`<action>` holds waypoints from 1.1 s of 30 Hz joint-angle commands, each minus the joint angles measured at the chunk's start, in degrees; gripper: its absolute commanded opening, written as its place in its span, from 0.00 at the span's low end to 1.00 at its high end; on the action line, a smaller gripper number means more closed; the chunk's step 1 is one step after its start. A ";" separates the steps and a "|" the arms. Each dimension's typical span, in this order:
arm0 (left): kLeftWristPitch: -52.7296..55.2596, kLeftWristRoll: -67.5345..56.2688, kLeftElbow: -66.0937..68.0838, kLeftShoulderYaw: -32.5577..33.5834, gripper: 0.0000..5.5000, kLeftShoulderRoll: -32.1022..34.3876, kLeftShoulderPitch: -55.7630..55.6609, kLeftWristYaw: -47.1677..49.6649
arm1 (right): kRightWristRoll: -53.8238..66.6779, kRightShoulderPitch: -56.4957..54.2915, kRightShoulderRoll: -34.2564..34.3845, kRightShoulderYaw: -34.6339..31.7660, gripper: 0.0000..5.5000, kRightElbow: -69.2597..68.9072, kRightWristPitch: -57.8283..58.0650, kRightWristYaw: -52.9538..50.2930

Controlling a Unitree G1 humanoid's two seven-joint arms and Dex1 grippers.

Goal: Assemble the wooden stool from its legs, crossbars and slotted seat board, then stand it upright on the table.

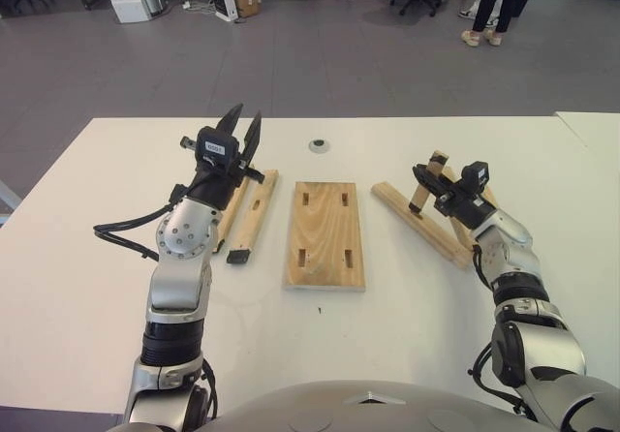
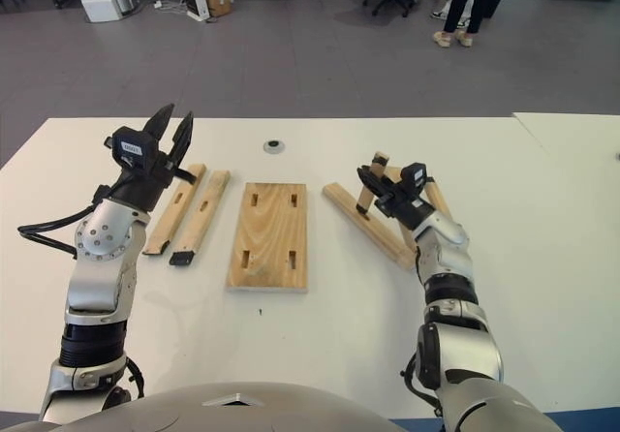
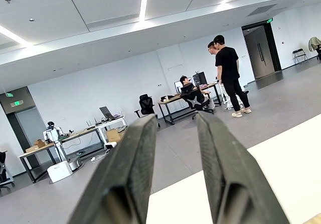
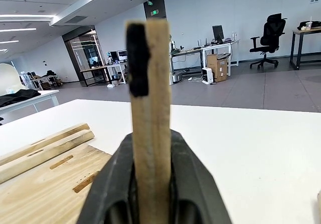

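On the white table the pale rectangular wooden seat board lies flat at the centre, its four slots facing up. Just beside it on the robot's left lie two long light wooden bars, side by side and close together. The one nearer the board has a black cap at its near end. A small round grey fitting sits in the tabletop beyond the board.

The left gripper is raised above the far ends of the two bars with its two black fingers pointing up and away. They are spread apart with a clear gap between them and have nothing in them.

On the robot's right a long wooden leg lies at a slant, near the board but apart from it. The right gripper is closed tight on a short wooden crossbar — the wrist view shows the piece squeezed between both fingers, a black patch near its free end. The crossbar's near end meets the long leg; whether it is seated in a slot cannot be told. A second wooden leg lies behind the gripper — partly hidden by the forearm.
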 commanded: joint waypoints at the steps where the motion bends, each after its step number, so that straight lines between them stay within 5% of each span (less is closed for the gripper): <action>1: -0.63 -0.49 0.76 -0.38 0.25 0.89 -0.03 -0.64 | 0.25 0.68 0.31 -0.97 0.07 1.16 -0.62 -1.08; 33: -1.28 1.70 0.21 -5.23 0.25 2.01 0.19 -0.37 | 3.85 3.80 1.42 -2.05 0.07 -3.00 1.78 2.03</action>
